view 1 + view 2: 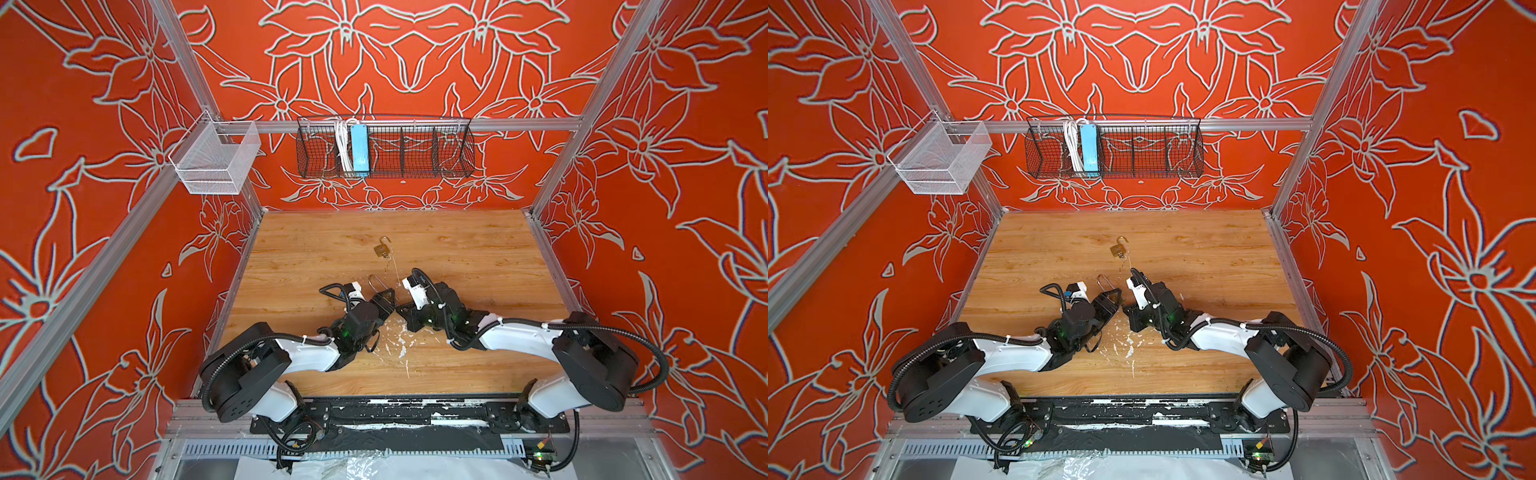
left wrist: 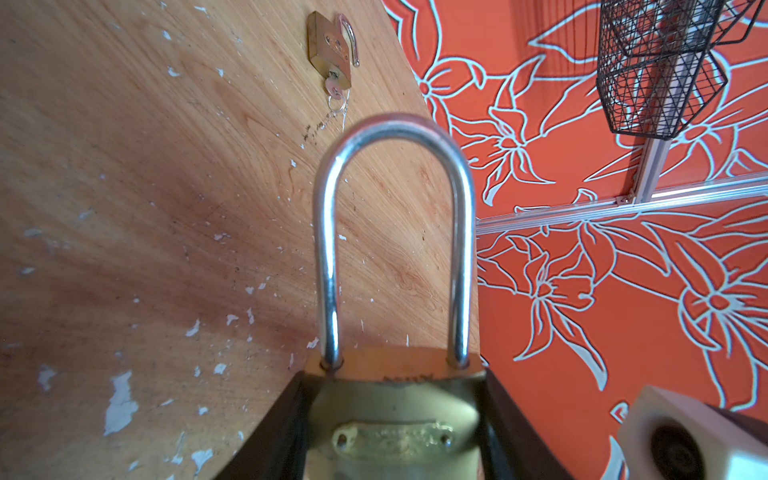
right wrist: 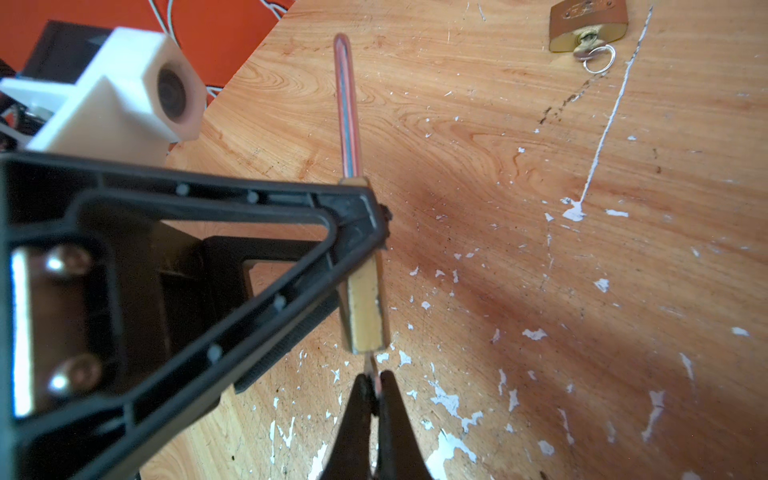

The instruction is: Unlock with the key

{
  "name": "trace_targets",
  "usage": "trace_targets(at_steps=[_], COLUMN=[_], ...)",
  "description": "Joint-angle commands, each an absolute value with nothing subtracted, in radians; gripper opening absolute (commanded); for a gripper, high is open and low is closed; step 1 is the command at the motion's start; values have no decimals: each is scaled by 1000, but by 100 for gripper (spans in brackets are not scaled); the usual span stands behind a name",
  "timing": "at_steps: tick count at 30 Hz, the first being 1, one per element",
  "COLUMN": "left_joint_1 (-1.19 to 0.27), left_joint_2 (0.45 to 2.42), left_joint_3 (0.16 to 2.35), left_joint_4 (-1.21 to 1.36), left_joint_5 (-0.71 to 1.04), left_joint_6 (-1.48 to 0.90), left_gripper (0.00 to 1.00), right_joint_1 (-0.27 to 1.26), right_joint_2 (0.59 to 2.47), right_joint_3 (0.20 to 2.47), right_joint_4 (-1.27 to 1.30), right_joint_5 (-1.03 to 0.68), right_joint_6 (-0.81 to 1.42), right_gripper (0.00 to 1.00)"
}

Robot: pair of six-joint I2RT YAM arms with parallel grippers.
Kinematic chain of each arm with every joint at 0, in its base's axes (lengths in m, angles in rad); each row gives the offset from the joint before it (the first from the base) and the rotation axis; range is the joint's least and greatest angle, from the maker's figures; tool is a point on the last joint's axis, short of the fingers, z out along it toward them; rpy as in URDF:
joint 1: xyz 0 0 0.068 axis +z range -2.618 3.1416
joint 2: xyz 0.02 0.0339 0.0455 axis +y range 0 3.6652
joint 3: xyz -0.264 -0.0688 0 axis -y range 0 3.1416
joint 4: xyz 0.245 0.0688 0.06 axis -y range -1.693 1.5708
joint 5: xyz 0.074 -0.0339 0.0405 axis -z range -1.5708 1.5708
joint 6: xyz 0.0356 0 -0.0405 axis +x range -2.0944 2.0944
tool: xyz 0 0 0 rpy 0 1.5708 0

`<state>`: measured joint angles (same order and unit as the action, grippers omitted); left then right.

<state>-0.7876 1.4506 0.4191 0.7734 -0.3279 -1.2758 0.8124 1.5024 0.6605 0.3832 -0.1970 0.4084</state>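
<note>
The padlock [image 3: 365, 316] sits over the middle of the bench [image 1: 457, 257], shackle [image 2: 395, 133] seated at both ends, body clamped in the left gripper [image 1: 384, 300]. The right gripper [image 3: 374, 384] pinches the key [image 3: 370, 364], whose tip looks entered in the lock. Next, I'd say, comes letting go of the key while the left holds firm.

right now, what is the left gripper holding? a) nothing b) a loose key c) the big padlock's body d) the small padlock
c: the left gripper clamps the brass body of the big padlock, with the shackle poking out in front.
</note>
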Motion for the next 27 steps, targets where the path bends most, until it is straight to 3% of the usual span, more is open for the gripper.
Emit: trace_targets(at_steps=[1, 2, 5, 8, 14, 20, 27], left_joint_1=[-808, -809, -807, -803, -737, -635, -629], left_joint_2=[1425, 1413, 1365, 1325, 1296, 1315, 1317], left_joint_3=[427, 422, 424, 436, 425, 498, 541], left_joint_4=[798, 787, 710, 602, 521, 388, 371], left_joint_5=[-338, -360, -427, -520, -549, -370, -260], left_joint_6=[-1262, -1265, -1266, -1281, -1346, -1237, -1158], left_gripper=[0, 0, 0, 0, 0, 0, 0], right_joint_1=[807, 807, 807, 808, 808, 789, 762], right_joint_2=[1458, 1455, 1450, 1452, 1445, 1385, 1360], right_joint_3=[666, 664, 658, 657, 658, 613, 571], right_joint_4=[468, 466, 468, 469, 443, 443, 543], right_joint_5=[-170, -165, -155, -159, -107, 1, -126], right_joint_6=[393, 392, 391, 390, 371, 364, 342], right_gripper=[0, 4, 32, 47, 55, 61, 69])
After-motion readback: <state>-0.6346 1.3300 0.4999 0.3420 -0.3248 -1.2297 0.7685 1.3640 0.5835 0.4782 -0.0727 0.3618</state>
